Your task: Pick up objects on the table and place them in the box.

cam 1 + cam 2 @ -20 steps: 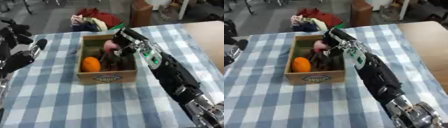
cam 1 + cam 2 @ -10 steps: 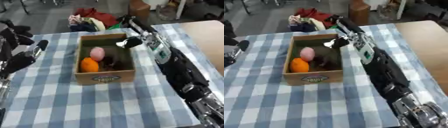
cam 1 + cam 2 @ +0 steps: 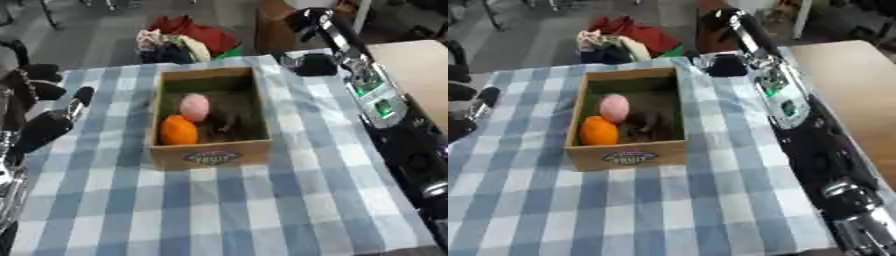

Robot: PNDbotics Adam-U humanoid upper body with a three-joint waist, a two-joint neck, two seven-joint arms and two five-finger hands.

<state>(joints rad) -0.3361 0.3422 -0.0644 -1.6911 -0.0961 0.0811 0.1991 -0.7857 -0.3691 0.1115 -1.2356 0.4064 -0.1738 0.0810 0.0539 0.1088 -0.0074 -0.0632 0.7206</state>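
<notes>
Box (image 3: 210,120) sits open-topped near the middle of the worktop (image 3: 219,210), on the blue-and-white checked cloth, a label badge on its near wall. Inside, three things show: a pink rounded object (image 3: 194,107) toward the far left, an orange round object (image 3: 178,130) just in front of it against the left wall, and a dark lumpy object (image 3: 224,121) beside them, nearer the centre. Pink and orange look to be touching; the dark one is too murky to make out further.

Over on the right, the right arm (image 3: 785,107) runs up from the lower right corner along the worktop's edge, and the right hand (image 3: 311,62) is up by the far right corner of the worktop, beyond the box and clear of it. It reads as a dark blurred shape there; whether its fingers are curled or straight, I cannot tell, and nothing can be seen in it.

On the left edge, the left hand (image 3: 48,122) rests over the cloth, well apart from the box, its dark fingers relaxed and pointing up and away, holding nothing.

Behind the worktop, on the floor, lies a heap of clothes (image 3: 184,37), red and pale, with a brown cardboard carton (image 3: 273,20) beside it.
</notes>
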